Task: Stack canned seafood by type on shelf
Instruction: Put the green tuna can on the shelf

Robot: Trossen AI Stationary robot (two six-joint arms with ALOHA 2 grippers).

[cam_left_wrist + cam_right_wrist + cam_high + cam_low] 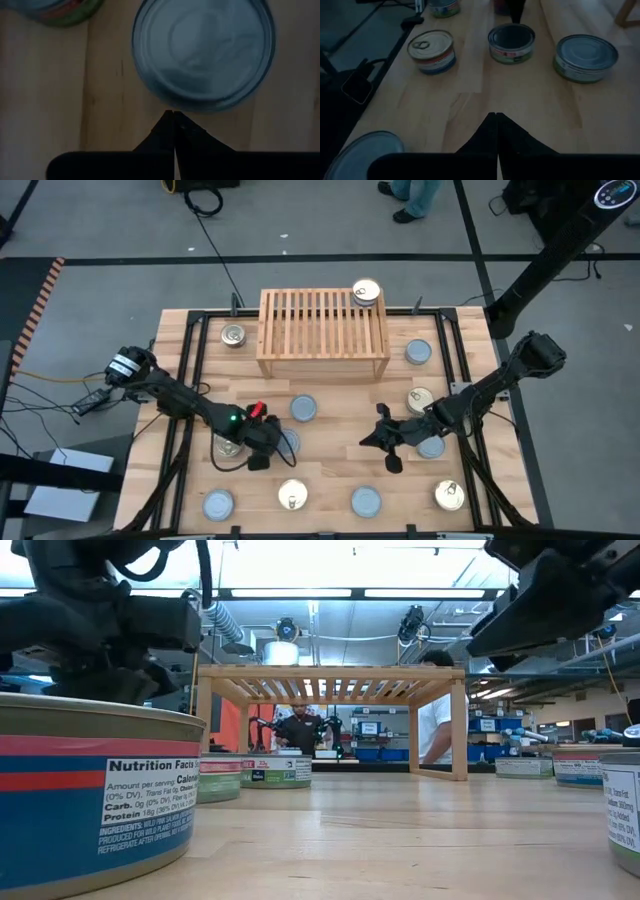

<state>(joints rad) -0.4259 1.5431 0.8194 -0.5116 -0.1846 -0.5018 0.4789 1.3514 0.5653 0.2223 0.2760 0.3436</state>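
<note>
The wooden shelf stands at the table's far middle, and one golden-lidded tin rests on the right end of its slatted top. Other tins of canned seafood sit flat on the table, some silvery-blue, some golden. My left gripper is shut and points steeply down at the rim of a silvery-lidded tin. Right of the middle, my right gripper is shut over bare wood and slants toward the table's left. My left gripper has its shut fingertips right at the rim of the silvery-lidded tin, coming from above. Whether they touch the rim I cannot tell. The tin stands flat on the table.
Tins ring the working area: golden ones and silvery ones. One more tin lies under my right arm. A person shows beyond the table.
</note>
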